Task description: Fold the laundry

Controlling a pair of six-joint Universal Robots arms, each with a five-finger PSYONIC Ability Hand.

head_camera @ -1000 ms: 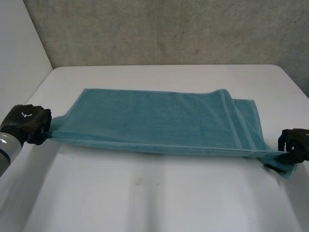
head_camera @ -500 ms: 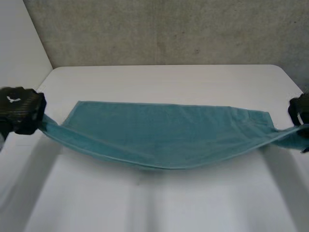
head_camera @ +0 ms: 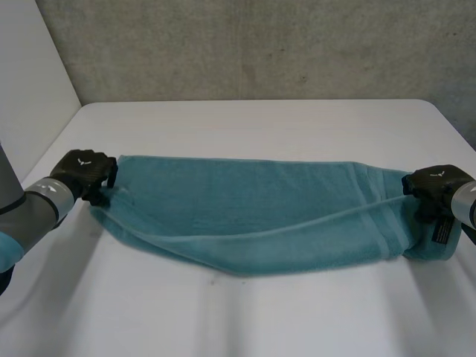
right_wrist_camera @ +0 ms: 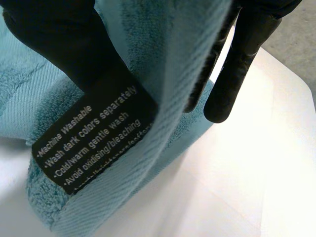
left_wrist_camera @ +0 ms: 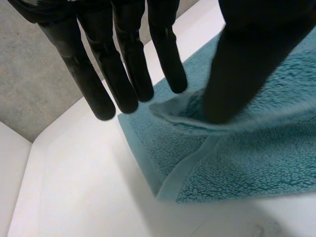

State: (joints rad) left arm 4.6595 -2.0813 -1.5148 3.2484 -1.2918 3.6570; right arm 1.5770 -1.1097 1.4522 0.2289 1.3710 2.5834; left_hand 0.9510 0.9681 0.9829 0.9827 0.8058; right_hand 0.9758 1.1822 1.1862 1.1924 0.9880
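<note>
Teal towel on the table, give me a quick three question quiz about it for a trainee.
1. True or false: the teal towel lies in one flat layer.
2. Under the right robot hand's thumb is: A a black care label; B a button; C a clothes peg.
3. Fill in: the towel rests on a white ___.
Key: 1 false, it is doubled over; 2 A; 3 table.
</note>
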